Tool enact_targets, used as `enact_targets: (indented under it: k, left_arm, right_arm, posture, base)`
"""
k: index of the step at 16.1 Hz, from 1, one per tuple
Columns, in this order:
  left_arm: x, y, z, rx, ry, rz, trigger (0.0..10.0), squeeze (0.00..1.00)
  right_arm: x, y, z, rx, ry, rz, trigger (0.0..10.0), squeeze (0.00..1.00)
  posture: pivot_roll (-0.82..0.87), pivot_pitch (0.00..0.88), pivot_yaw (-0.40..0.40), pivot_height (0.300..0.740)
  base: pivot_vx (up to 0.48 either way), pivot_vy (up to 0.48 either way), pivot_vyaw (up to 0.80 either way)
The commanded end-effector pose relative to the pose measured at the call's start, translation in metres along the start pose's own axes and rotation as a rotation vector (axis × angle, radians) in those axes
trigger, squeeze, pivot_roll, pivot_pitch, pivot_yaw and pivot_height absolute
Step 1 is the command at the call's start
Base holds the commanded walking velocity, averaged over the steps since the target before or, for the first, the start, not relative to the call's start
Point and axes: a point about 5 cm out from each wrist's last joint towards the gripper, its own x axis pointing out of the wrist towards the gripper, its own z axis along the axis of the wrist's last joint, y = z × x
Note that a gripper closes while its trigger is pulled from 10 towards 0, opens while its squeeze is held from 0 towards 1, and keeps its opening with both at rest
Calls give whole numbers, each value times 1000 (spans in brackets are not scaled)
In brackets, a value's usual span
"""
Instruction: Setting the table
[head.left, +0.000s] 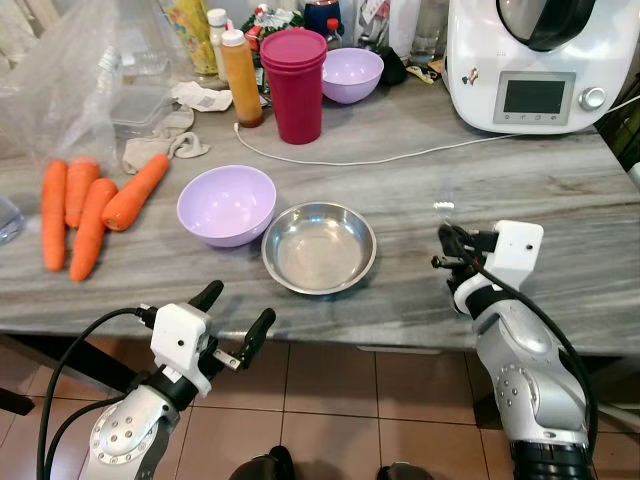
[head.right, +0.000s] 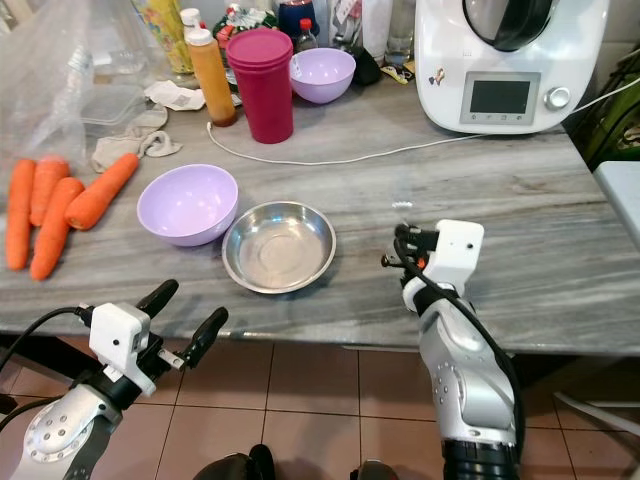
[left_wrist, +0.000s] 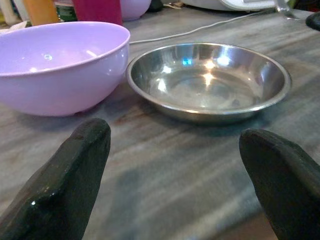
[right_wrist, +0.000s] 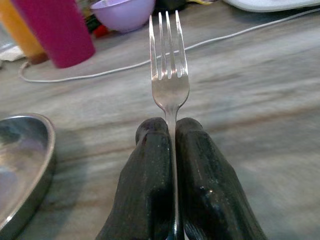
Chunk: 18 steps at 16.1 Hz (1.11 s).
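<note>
From the head views, the left tool (head.left: 234, 311) hangs released at the near edge of the grey tabletop (head.left: 560, 190), with the steel dish (head.left: 319, 247) just beyond it and the lilac bowl (head.left: 226, 204) touching that dish's far-left side. The left wrist view has both spread fingers (left_wrist: 65, 185) framing the dish and bowl ahead. The right wrist view shows the right tool (right_wrist: 172, 131) clenched on a fork (right_wrist: 169, 60), tines pointing forward above the tabletop, the dish off to its left.

We find both head views evenly and brightly lit and sharp, with soft, faint shadows on the grey table (head.left: 520, 200). Bright glints sit inside the steel dish (left_wrist: 207, 80). In the wrist views we note the near black fingers (right_wrist: 150, 185) and the background slightly out of focus.
</note>
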Motion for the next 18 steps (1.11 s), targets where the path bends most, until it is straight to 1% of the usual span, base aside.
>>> enact_targets:
  k: [1, 3, 5, 7, 10, 11, 15, 17, 18]
  left_arm:
    - [-2, -1, -2, -3, 9, -13, 10000, 0]
    - [3, -4, 7, -3, -22, -76, 10000, 0]
    - [4, -10, 12, -11, -38, -127, 10000, 0]
    - [5, -12, 15, -14, -42, -127, 10000, 0]
    - [7, -14, 17, -19, -48, -134, 10000, 0]
    - [8, -16, 19, -22, -50, -138, 10000, 0]
    - [9, -17, 22, -24, -56, -145, 10000, 0]
    - [11, -22, 25, -41, -56, -217, 10000, 0]
    - [12, -23, 26, -31, -55, -229, 10000, 0]
  right_arm:
    - [2, 1, -3, 7, 20, 14, 10000, 0]
    - [7, 7, -5, 40, 35, 56, 10000, 0]
    - [8, 13, -12, 64, 65, 75, 10000, 0]
    - [7, 18, -18, 75, 87, 108, 10000, 0]
    - [9, 19, -26, 88, 127, 105, 10000, 0]
    - [9, 19, -28, 113, 137, 102, 10000, 0]
    - [13, 19, -30, 104, 142, 110, 10000, 0]
    - [18, 20, -28, 113, 138, 109, 10000, 0]
    - [20, 20, -29, 111, 140, 109, 10000, 0]
  posture:
    - [-117, 179, 49, 740]
    - [-114, 177, 51, 740]
    - [-113, 179, 50, 740]
    - [-114, 182, 51, 740]
    - [-106, 177, 46, 740]
    - [-105, 178, 42, 740]
    - [-103, 171, 41, 740]
    - [-102, 171, 44, 740]
    - [-102, 171, 44, 740]
  base:
    - [0, 0, 0]
    - [0, 0, 0]
    - [0, 0, 0]
    - [0, 0, 0]
    - [0, 0, 0]
    - [0, 0, 0]
    - [0, 0, 0]
    - [0, 0, 0]
    - [0, 0, 0]
